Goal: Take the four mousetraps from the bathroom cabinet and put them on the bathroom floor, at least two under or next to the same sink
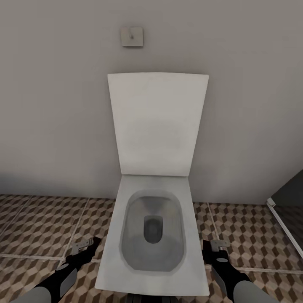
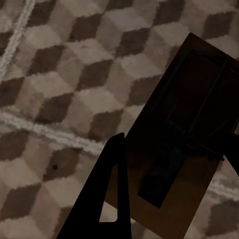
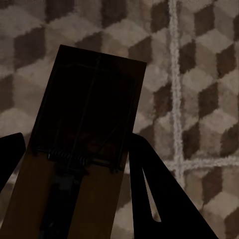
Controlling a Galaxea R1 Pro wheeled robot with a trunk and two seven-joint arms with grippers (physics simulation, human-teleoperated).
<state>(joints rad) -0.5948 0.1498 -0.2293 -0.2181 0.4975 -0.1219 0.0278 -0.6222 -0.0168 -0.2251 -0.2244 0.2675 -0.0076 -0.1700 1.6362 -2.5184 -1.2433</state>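
Note:
A brown wooden mousetrap [image 2: 194,114] is held in my left gripper [image 2: 172,184], whose dark fingers [image 2: 107,204] are closed on its sides, above the cube-patterned bathroom floor [image 2: 55,74]. My right gripper [image 3: 74,174] is shut on a second mousetrap [image 3: 84,129] in the same way. In the head view the left gripper [image 1: 86,247] hangs low to the left of a toilet and the right gripper [image 1: 216,249] low to its right, each with a small trap's dark brown end [image 1: 219,243] showing. The cabinet and the bathroom sink are out of view.
A white toilet [image 1: 191,269] with its lid [image 1: 158,122] raised stands straight ahead against a grey wall, between my two arms. A small square plate [image 1: 132,37] is fixed to the wall above it. A dark panel with a white frame [image 1: 286,219] stands at the right.

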